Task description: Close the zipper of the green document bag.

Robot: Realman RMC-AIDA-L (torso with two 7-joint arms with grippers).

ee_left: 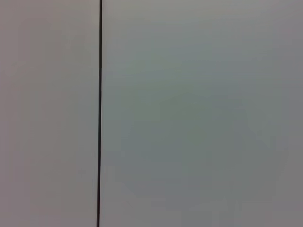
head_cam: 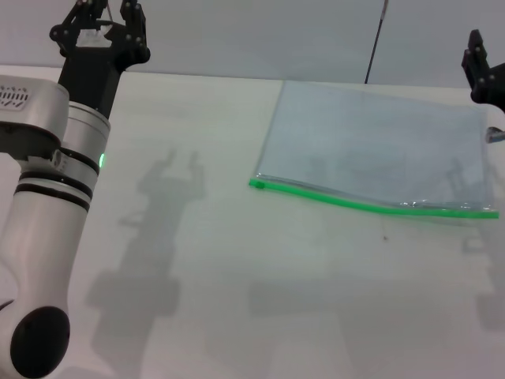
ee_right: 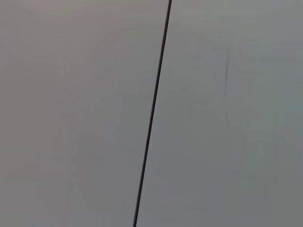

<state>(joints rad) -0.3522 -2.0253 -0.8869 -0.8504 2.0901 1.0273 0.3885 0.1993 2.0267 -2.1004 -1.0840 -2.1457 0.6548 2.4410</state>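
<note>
White worktop (head_cam: pixel 237 300) runs back to a pale wall. The green document bag (head_cam: pixel 379 146) lies flat on it, green zipper strip (head_cam: pixel 371 205) along its near edge, well clear of both sets of fingers. The slider is too small to find, so open or shut stays undecided. The left gripper (head_cam: pixel 110 17) is raised far to the bag's left, fingers apparently spread, grasping nothing. The right gripper (head_cam: pixel 481 67) hangs by the bag's far right corner; its fingers are part open. Either stage fits: both arms hold off.
</note>
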